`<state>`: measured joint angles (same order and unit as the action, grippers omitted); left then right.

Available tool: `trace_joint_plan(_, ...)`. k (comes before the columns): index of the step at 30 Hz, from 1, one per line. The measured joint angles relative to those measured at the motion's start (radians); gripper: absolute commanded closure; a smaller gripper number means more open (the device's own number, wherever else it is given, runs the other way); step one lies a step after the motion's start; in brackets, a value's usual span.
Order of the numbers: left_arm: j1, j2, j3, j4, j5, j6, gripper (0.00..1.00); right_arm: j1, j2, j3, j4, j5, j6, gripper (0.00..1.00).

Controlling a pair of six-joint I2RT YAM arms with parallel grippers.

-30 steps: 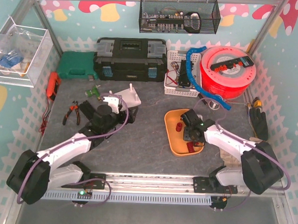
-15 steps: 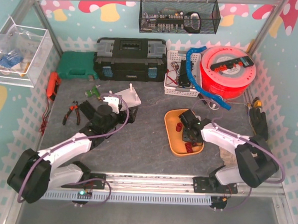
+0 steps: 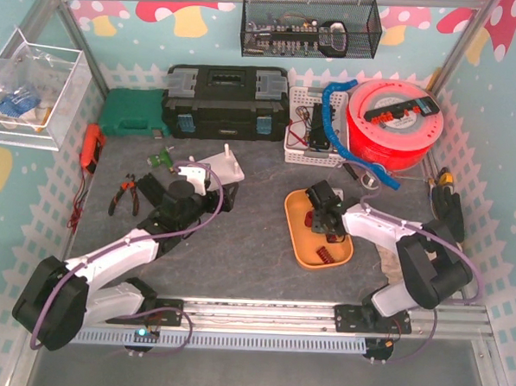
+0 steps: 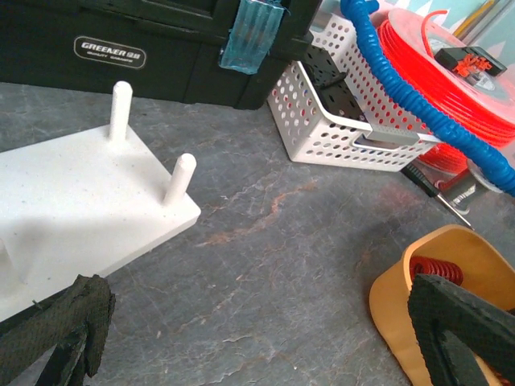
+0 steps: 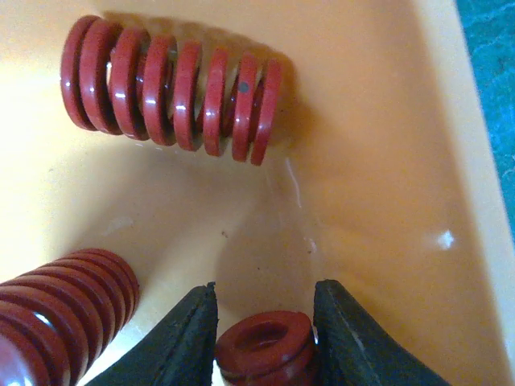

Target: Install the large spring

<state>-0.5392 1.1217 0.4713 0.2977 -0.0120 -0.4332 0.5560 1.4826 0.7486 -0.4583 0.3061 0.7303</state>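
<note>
I have the grey table (image 3: 254,262) in front of me. The biggest piece on it that matters is the white peg plate (image 4: 72,201), lying flat left of centre with its pegs (image 4: 179,177) upright, presumably so a spring can drop over one. My left gripper (image 4: 265,322) hangs close by the plate with its fingers spread as wide as they go and nothing in them. I judge it is placed there to steady the plate when the time comes.

Right of centre, well apart from the plate, sits the orange tray (image 3: 299,247), whose raised wall keeps the red springs from rolling off. My right gripper (image 5: 264,322) is down inside it. Its fingers (image 5: 189,338) are drawn in narrow, pads to either side of an upright spring (image 5: 265,342) standing on end on the tray floor. I read that as a grip not yet closed. Standing on end, the coil lets the jaws span its width.

A lying spring (image 5: 169,96) rests on its side further off, and a fat spring (image 5: 64,314) lies just beside one finger. I cannot tell whether the one between my fingers is the large one the task wants.
</note>
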Motion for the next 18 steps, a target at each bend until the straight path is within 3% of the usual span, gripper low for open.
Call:
trace_joint_plan(6,0.000,0.000,0.000,0.000,-0.003,0.002,0.01,-0.004,0.004,0.001,0.004,-0.011,-0.021,0.55)
trace_joint_plan(18,0.000,0.000,0.000,0.000,-0.003,0.003,0.01,-0.005,-0.078,-0.060,-0.035,-0.047,-0.026,0.55)
